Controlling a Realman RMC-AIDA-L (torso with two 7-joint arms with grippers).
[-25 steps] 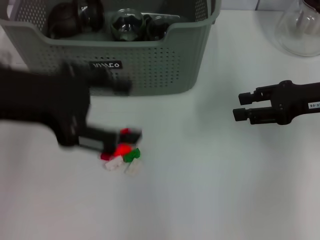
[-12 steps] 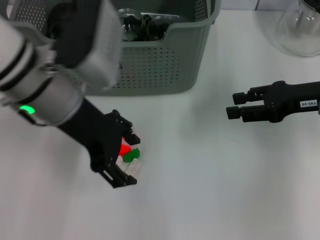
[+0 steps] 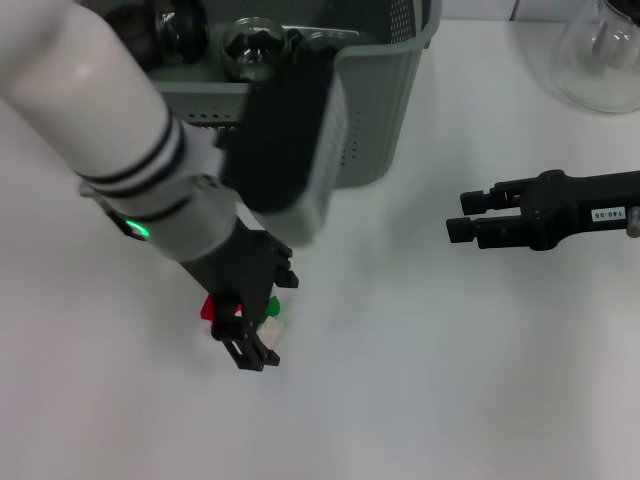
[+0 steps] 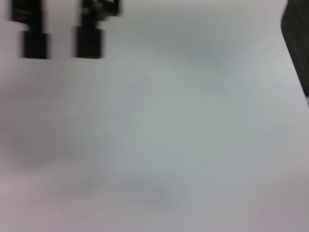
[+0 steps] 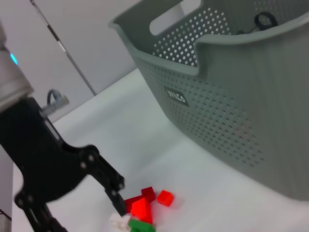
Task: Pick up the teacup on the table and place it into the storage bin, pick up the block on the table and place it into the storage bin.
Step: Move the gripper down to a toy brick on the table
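Note:
Small blocks, red (image 3: pixel 208 308), green (image 3: pixel 272 305) and white (image 3: pixel 276 330), lie clustered on the white table in front of the grey-green storage bin (image 3: pixel 385 100). My left gripper (image 3: pixel 262 318) is down over the cluster, open, with its fingers still above the blocks. The right wrist view shows the same blocks (image 5: pixel 142 209) beside the left gripper's dark fingers (image 5: pixel 112 186), and the storage bin (image 5: pixel 231 96) behind. Glassy and dark rounded pieces (image 3: pixel 250 45) lie inside the bin; I cannot tell if one is the teacup. My right gripper (image 3: pixel 460 217) hovers open at the right, holding nothing.
A clear glass vessel (image 3: pixel 605 55) stands at the far right corner. The left arm's white and black body (image 3: pixel 130 120) covers much of the bin's front wall. The left wrist view shows blurred white table (image 4: pixel 159 135), the gripper's dark fingertips and a dark edge at the right.
The left arm has swung in over the bin's front. Its gripper has turned and come down above the block cluster. The right gripper has drifted slightly left.

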